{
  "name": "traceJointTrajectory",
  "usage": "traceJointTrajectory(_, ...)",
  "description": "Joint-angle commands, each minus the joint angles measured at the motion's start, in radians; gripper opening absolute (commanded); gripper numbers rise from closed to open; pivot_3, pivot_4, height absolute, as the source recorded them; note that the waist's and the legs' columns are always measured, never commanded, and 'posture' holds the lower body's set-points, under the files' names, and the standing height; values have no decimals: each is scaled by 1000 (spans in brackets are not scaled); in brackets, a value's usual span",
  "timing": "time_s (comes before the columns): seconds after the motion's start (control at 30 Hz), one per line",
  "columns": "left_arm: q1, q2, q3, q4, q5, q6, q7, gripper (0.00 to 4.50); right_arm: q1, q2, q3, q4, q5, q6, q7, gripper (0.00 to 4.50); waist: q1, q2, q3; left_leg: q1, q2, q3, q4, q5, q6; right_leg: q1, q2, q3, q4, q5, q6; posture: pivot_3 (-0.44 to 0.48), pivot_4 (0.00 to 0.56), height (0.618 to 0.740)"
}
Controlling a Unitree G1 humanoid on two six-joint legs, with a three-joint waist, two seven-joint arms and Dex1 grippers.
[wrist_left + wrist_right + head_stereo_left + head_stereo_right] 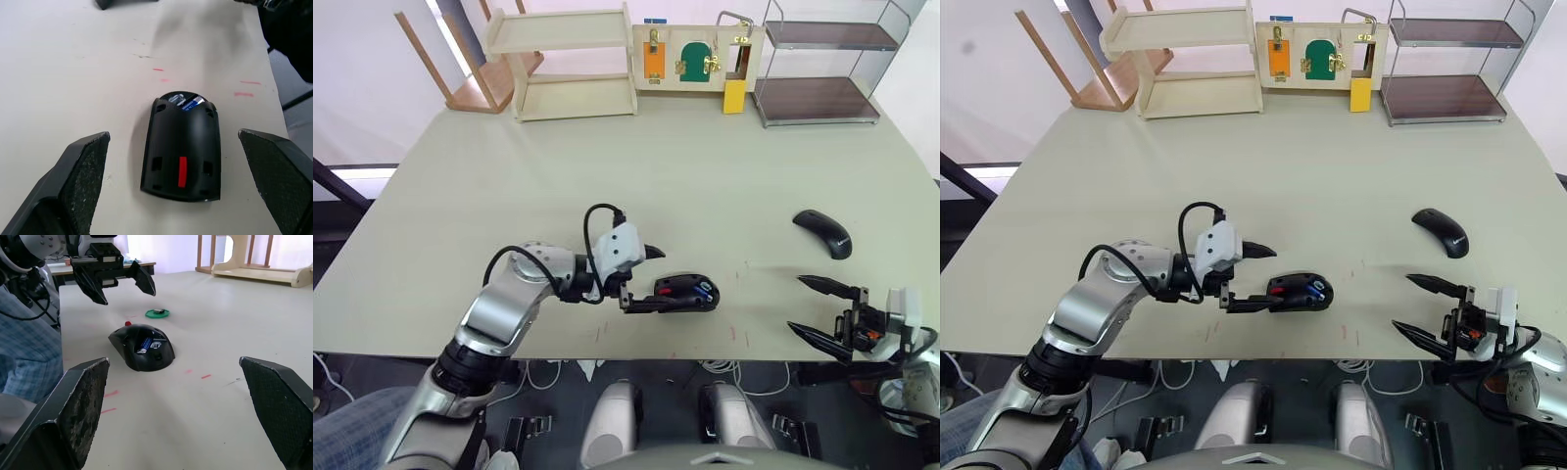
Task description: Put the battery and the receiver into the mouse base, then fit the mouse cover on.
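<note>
- Both jaws are spread wide and empty: the left gripper (641, 278) brackets the left end of the mouse base (686, 292), one finger on the far side and one on the near side, neither seen to touch it; the right gripper (820, 309) hangs open near the table's near-right edge, well apart from the base.
- Long axis of the base is laid left to right, in line with the left jaws, so the left arm is the nearer one for any hold on it.
- A battery (191, 102) is seated in the open compartment at the right end of the base; blue sleeve, pale metal end.
- A receiver (157, 311) is judged to be the small dark piece lying on a flat green tray (157, 313) beyond the mouse base in the right wrist view; this step appears not yet done.
- A mouse cover (823, 233), a smooth glossy arched shell, lies on the far right, nearer the right arm.
- Base material is matt black plastic with a red part; the table (705, 166) is a plain pale surface with faint red marks.
</note>
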Motion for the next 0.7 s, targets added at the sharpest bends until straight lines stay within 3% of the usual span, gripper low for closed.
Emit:
traceJointTrajectory(0.03,14,43,58,8,-18,-41,-20,4479,-18,-5,-34,14,19,-29,22,4500,0,0,0,0,0,0,0,0,0,0,0,0,0,0,0,0,150,740)
traceJointTrajectory(0.43,98,50,244,153,-77,-136,13,4479,-34,11,-28,55,7,-73,45,4500,1,1,1,0,0,0,0,0,0,0,0,0,0,1,-2,0,150,740)
traceJointTrajectory(0.7,135,23,281,236,-78,-257,11,4479,-34,23,-26,55,4,-84,42,4500,0,1,1,0,0,1,0,0,0,-1,0,0,1,2,-3,0,150,740)
